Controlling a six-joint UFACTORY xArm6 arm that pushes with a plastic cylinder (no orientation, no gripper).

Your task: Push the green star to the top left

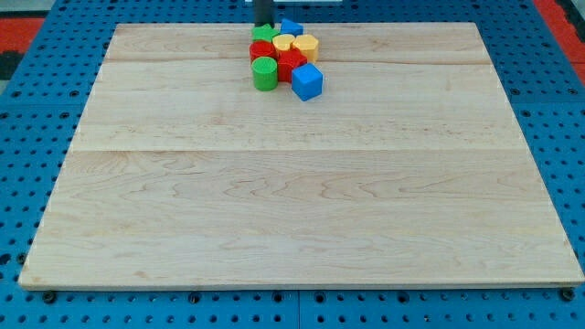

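Note:
The blocks are bunched in one cluster at the view's top, just left of centre. The green star (264,34) lies at the cluster's top left, in front of my rod. My tip (263,26) stands right at the star's top edge, touching or nearly touching it. A green cylinder (264,73) stands at the cluster's bottom left. A blue cube (307,81) sits at its bottom right. A red block fills the middle, with another red one (261,51) below the star. Two yellow blocks (305,46) lie at the right, and a blue block (291,27) at the top.
The wooden board (292,210) lies on a blue pegboard base (27,110). The board's top edge (183,25) runs just behind the cluster. Red patches (18,37) show at the view's top corners.

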